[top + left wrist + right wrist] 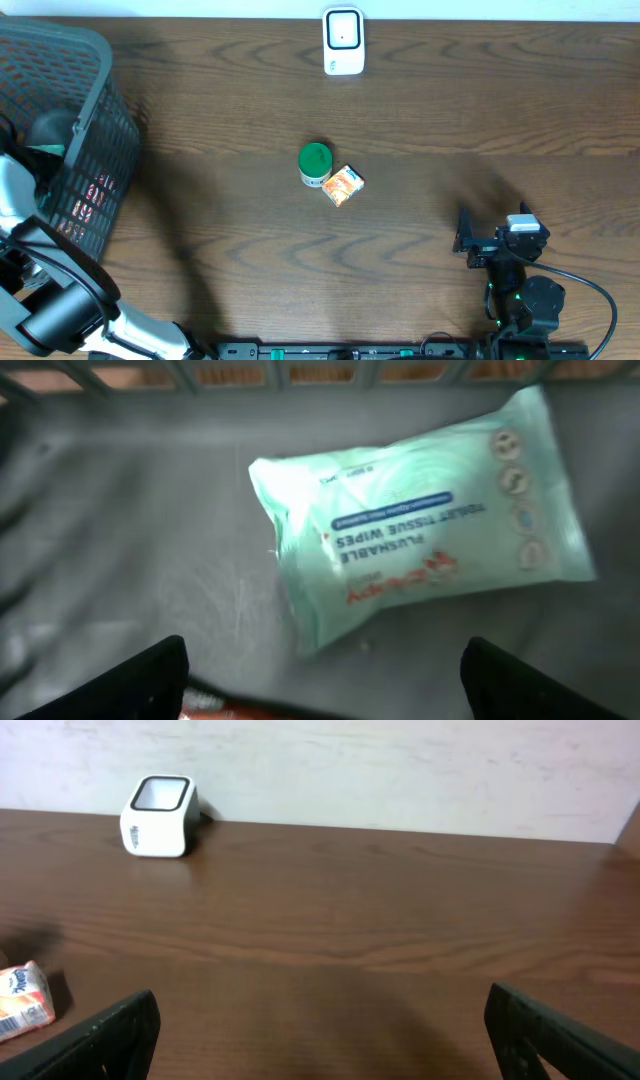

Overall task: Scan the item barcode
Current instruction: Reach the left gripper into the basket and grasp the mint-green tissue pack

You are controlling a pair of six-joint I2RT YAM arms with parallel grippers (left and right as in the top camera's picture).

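Early stage, by the look of it: nothing lifted, nothing yet presented to the scanner.

Left jaws released and empty, reaching down inside a dark grey plastic mesh basket (95, 90). Just ahead of those jaws and slightly to their right, on the basket floor: a pale green soft plastic pack of wipes (420, 530). Lies flat and skewed, untouched. Probably the item to be scanned, though no barcode shows on its upper face. Between the left jaws, at the very bottom edge of the wrist view: a sliver of a red and orange packet (215, 708), too cropped to identify.

Right jaws released and empty too, held well above the brown wood-grain surface (450, 120). Far ahead of them and to their left: a small white box-shaped scanner with a dark window (158, 815), upright near the back edge. Nearer, also to their left: a small orange carton (343, 185), touching or just beside a round tub with a green lid (315, 160).

Left to do, as judged: grasp the pack, carry it out of the basket, turn its barcode toward the scanner window.

Readable on the pack, upside down from the left wrist: "FLUSHABLE TOILET TISSUE WIPES". Red brand word beneath it blurred. Blue band of small print and the carton's lettering too small to read.
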